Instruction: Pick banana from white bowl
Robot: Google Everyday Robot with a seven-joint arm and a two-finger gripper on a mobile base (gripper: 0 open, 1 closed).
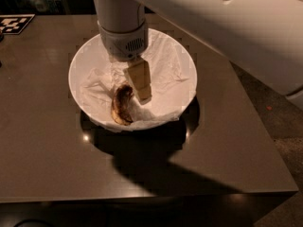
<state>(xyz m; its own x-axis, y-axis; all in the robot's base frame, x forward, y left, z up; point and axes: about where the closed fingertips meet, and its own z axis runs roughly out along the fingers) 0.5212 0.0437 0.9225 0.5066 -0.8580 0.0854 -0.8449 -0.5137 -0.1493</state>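
Closely beside tool [142,97], banana [121,106], both in white bowl [77,72]

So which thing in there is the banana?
Find the big white bowl on the dark table. Inside, on crumpled white paper, the banana lies front left, just left of the gripper hanging in the bowl. It alone is dark and curved, brown-black with yellow patches.

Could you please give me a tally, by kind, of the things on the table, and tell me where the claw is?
Bananas: 1, a small curved brown-black and yellow banana
Bowls: 1, a large round glossy white bowl
Paper liners: 1, crumpled white tissue paper
Marker tags: 1, a black-and-white patterned square tag
Total: 4
The claw hangs inside the bowl, close beside the banana.
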